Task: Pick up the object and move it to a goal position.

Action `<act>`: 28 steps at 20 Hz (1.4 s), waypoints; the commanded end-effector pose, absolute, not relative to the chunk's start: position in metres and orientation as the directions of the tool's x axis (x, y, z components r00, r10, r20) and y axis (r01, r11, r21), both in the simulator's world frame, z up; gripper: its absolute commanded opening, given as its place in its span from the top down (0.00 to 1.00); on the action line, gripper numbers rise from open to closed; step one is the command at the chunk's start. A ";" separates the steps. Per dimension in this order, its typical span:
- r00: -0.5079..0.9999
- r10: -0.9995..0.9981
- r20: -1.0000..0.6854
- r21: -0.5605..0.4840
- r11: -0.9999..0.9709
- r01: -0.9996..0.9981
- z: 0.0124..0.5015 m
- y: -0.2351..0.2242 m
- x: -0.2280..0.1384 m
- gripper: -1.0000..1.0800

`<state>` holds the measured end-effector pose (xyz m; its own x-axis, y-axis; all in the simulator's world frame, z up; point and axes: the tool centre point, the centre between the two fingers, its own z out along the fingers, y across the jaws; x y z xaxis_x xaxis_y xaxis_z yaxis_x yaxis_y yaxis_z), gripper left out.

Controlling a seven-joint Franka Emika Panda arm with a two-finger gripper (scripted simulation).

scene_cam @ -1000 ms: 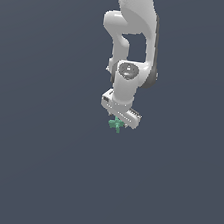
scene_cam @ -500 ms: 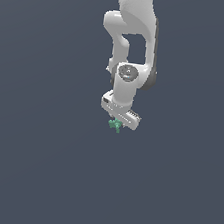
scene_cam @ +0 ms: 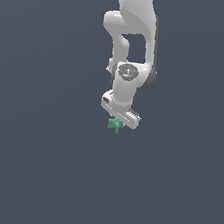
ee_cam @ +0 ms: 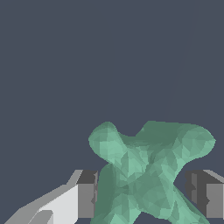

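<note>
Position change since a second ago: slight. Arm (scene_cam: 129, 46), gripper (scene_cam: 118, 121) and object (scene_cam: 114, 124) had kept much the same place in the exterior view; at most a small drift, too slight to call.

Ground: plain dark grey-blue field filling both views; no edge, corner or seam visible, so nothing could be placed against a worktop border.

Arm: white, descending from the upper edge of the exterior view, wrist pointing down.

Gripper: white body with two dark fingers (ee_cam: 86, 192). In the wrist view the fingers stood either side of the object, jaws part-closed around it; the near finger looked pressed to the piece, the far one close beside it, contact not certain.

Object: small teal-green pronged piece (ee_cam: 146, 173), lodged between the fingers at the gripper tip, directly beneath the hand.

Progress, judged: grasp apparently made; carriage to the goal remained.

Not determinable: no goal marker visible in either view. No shadow or surface line showed whether the object hung clear of the ground. The object's lower prongs were cut off by the wrist view's frame. Arm base out of view.
</note>
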<state>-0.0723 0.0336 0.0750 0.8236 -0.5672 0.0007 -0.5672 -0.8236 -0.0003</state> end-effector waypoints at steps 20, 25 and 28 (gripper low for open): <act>0.823 -0.567 0.000 -0.001 -0.823 -0.567 0.207 0.003 -0.113 1.00; 0.823 -0.567 0.000 -0.001 -0.823 -0.567 0.253 -0.008 -0.127 1.00; 0.823 -0.567 0.000 -0.001 -0.823 -0.567 0.277 -0.013 -0.133 1.00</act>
